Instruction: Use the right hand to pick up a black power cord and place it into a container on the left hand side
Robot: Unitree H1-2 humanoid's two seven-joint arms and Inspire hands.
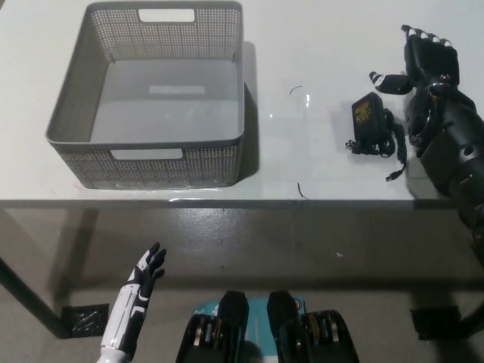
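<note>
One white table (318, 45), grey basket (151, 98), black power cord (372, 127), grey floor (249, 242).

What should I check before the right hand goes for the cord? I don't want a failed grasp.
1. Right hand open, holding nothing: ok.
2. Power cord flat on the table, unobstructed: ok.
3. Hand over the cord: not ok, it sits beside and beyond it.
4. Basket upright on the left, nothing inside: ok.
5. Left hand low, below the table edge, away from the path: ok.
6. Cord's loose loops bundled: cannot tell.
</note>
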